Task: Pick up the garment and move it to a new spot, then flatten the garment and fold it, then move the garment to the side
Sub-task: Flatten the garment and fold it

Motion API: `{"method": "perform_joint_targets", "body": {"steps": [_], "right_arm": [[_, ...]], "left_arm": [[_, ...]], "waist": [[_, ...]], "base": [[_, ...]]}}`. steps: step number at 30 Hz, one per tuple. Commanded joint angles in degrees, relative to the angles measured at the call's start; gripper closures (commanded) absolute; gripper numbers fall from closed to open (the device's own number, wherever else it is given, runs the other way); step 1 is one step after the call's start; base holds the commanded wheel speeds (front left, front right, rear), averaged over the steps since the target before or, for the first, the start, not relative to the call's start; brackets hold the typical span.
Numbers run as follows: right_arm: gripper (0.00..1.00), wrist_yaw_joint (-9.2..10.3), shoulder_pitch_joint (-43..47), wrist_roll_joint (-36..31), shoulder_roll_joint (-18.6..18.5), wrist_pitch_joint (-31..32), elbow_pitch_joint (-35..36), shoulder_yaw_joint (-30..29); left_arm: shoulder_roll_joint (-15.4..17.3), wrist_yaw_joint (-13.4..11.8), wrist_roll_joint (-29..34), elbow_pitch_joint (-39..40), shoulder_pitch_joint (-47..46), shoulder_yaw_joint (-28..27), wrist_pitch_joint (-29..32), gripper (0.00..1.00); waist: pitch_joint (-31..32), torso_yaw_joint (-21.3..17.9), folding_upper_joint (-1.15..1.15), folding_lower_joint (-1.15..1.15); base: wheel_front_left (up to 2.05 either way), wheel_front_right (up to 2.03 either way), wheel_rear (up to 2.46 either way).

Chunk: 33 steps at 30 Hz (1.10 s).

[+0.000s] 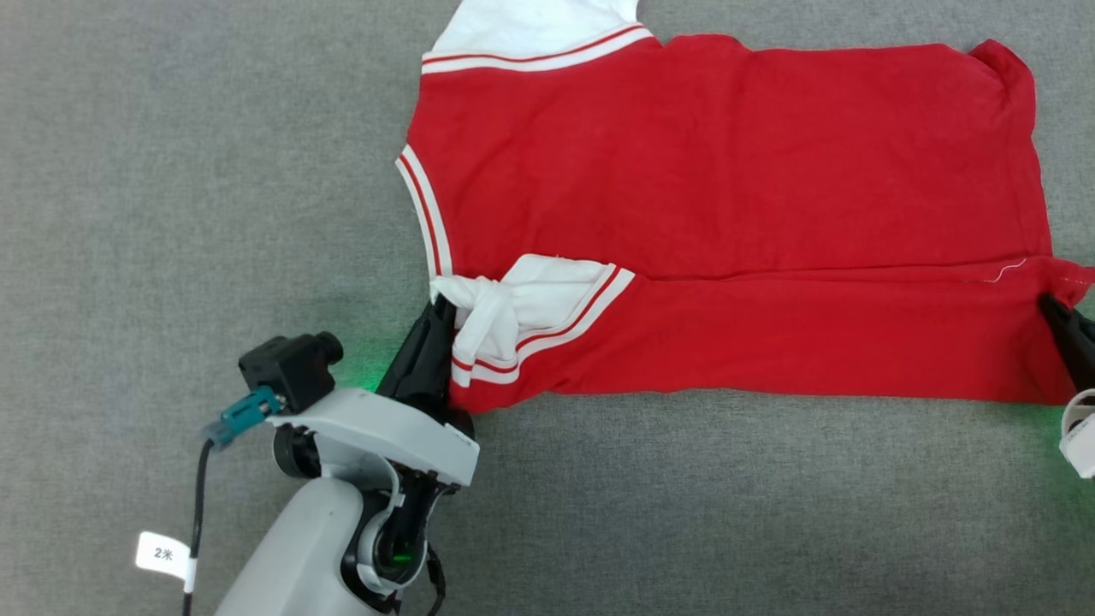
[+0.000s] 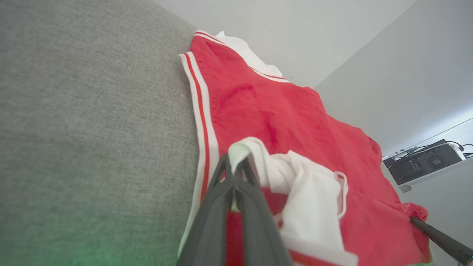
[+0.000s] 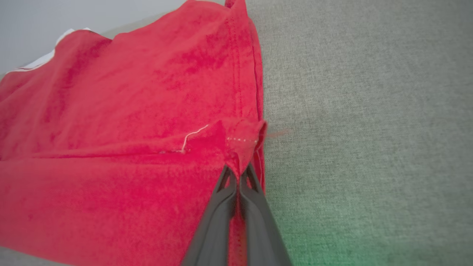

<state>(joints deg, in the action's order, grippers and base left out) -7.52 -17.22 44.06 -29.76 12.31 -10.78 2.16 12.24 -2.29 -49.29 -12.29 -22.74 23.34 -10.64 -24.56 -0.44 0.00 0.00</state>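
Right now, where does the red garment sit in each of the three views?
Head view: garment spreads from upper centre to the right edge, near edge folded over.
Left wrist view: garment runs from top centre to lower right, its white sleeve pinched by the left end effector.
Right wrist view: garment covers the left half, hem corner pinched by the right end effector.
Shared landmark: loose white thread at that hem corner.

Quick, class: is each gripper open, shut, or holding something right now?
Left gripper: shut on the garment, at its white sleeve.
Right gripper: shut on the garment, at its red hem corner.
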Motion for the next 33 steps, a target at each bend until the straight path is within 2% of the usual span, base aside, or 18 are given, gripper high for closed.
{"method": "perform_joint_targets", "body": {"steps": [1, 15, 16, 17, 18, 19, 25, 26, 28, 33], "right_arm": [[1.00, 0.07, -1.10, 0.05, -0.03, -0.64, -0.75, 0.76], [1.00, 0.07, -2.80, 1.44, -0.98, -2.56, -4.67, 4.47], [0.96, 0.07, -2.94, 1.43, -1.06, -2.80, -4.73, 4.78], [0.65, 0.07, -3.06, 1.29, -1.10, -3.27, -4.72, 4.97], [0.33, 0.07, -3.06, 1.13, -1.19, -3.74, -4.66, 5.07], [0.00, 0.07, -2.94, 1.01, -1.34, -4.19, -4.52, 5.11], [0.00, 0.07, -1.68, 0.09, -2.29, -6.27, -2.93, 4.33], [0.00, 0.07, -0.93, -0.52, -2.55, -6.76, -1.90, 3.25], [0.00, 0.07, -0.63, -0.61, -2.46, -6.77, -1.32, 2.62], [0.00, 0.07, 1.35, -1.65, -2.16, -6.16, 2.60, -0.72]], "left_arm": [[0.09, 0.05, 0.34, -1.42, 0.12, 0.28, 0.02, 1.00], [1.00, -0.73, 1.15, -4.02, -0.69, 0.82, 0.33, 1.00], [1.14, -0.86, 1.32, -3.99, -0.69, 0.86, 0.30, 0.93], [1.27, -0.88, 1.35, -3.89, -0.74, 0.83, 0.26, 0.70], [1.50, -0.96, 1.49, -3.78, -0.75, 0.82, 0.29, 0.41], [1.84, -1.23, 1.73, -3.56, -0.79, 0.78, 0.37, 0.00], [3.80, -2.11, 2.70, 0.18, -1.23, 0.74, 1.74, 0.00], [5.89, -2.94, 3.44, 2.17, -1.49, 0.61, 3.27, 0.00], [6.92, -3.47, 3.68, 3.34, -1.61, 0.46, 4.25, 0.00], [12.82, -5.94, 5.41, 10.63, -2.28, 0.92, 11.74, 0.00]], "waist": [[-0.22, -0.15, 0.00, 0.00], [-1.01, 0.43, 0.00, 0.00], [-0.92, 0.49, 0.00, 0.00], [-0.73, 0.58, 0.00, 0.00], [-0.41, 0.71, 0.00, 0.00], [-0.06, 0.85, 0.00, 0.00], [2.33, 1.54, 0.00, 0.00], [3.34, 1.81, 0.00, 0.00], [3.77, 1.90, 0.00, 0.00], [5.78, 2.07, 0.00, 0.00]], "base": [[0.00, 0.00, 0.00], [0.00, 0.00, 0.00], [0.00, 0.00, 0.00], [0.00, 0.00, 0.00], [0.00, 0.00, 0.00], [0.00, 0.00, 0.00], [0.00, 0.00, 0.00], [0.00, 0.00, 0.00], [0.00, 0.00, 0.00], [0.00, 0.00, 0.00]]}}
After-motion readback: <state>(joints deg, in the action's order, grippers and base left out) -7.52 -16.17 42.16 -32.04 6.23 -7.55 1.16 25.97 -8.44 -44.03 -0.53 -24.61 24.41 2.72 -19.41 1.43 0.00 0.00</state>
